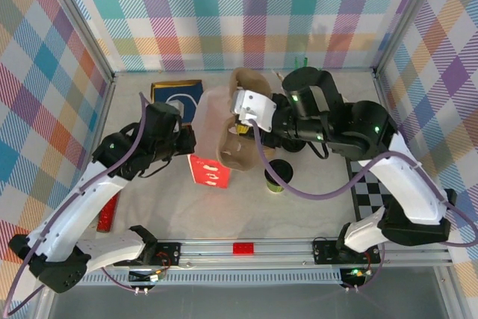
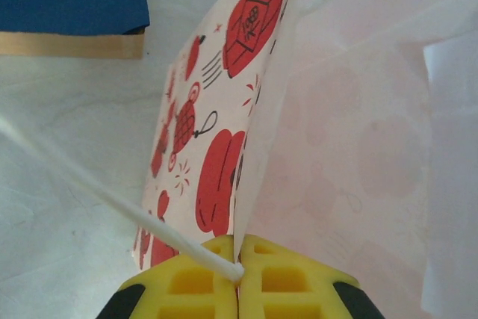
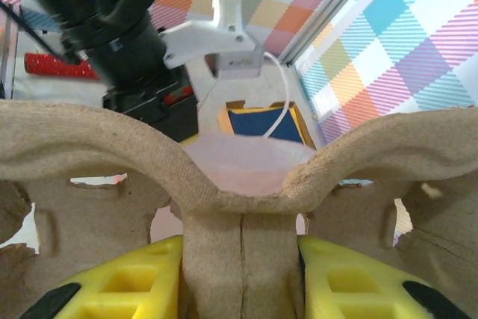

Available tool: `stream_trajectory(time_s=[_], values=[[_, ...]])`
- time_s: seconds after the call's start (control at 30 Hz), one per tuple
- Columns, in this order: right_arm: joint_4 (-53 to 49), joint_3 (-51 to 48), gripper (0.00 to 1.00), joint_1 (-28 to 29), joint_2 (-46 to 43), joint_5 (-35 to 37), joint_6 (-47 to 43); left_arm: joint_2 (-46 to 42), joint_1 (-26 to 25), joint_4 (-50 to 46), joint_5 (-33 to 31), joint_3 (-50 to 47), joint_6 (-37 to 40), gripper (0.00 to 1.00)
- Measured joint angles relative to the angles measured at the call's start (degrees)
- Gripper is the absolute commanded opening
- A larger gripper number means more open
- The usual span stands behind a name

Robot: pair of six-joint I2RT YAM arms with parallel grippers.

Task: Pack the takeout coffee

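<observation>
Left end effector (image 2: 237, 278), fingers pressed together, pinches an edge of a white paper bag with red lantern prints (image 2: 224, 147) standing on the tabletop (image 1: 224, 214). Right end effector (image 3: 240, 274) clamps the centre ridge of a brown moulded-pulp cup carrier (image 3: 224, 177) by the bag's mouth. Just right of the bag stands the takeout coffee (image 1: 277, 177), an olive-green paper cup with a black lid.

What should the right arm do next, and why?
Probably ease the cardboard tray down into the red bag: the right fingers clamp its centre rib, the left fingers pinch the bag's edge, and the coffee cup stands outside.
</observation>
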Motion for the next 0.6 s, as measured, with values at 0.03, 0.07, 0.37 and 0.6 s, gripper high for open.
stream_trajectory(time_s=[0.03, 0.07, 0.37, 0.6], values=[[-0.35, 1.90, 0.32, 0.02, 1.68, -0.61, 0.00, -0.63, -0.79, -0.48, -0.44, -0.35, -0.68, 0.08], [-0.39, 3.23, 0.32, 0.02, 3.10, -1.20, 0.02, -1.05, -1.38, -0.74, -0.76, -0.66, -1.25, 0.08], [-0.63, 7.82, 0.30, -0.13, 14.75, -5.07, 1.53, -2.49, -5.31, -2.01, -3.45, -5.09, -4.92, 0.11], [-0.09, 3.96, 0.30, -3.52, 16.04, -7.98, 3.76, -4.33, -5.35, -1.81, -4.90, -6.75, -6.49, 0.22]])
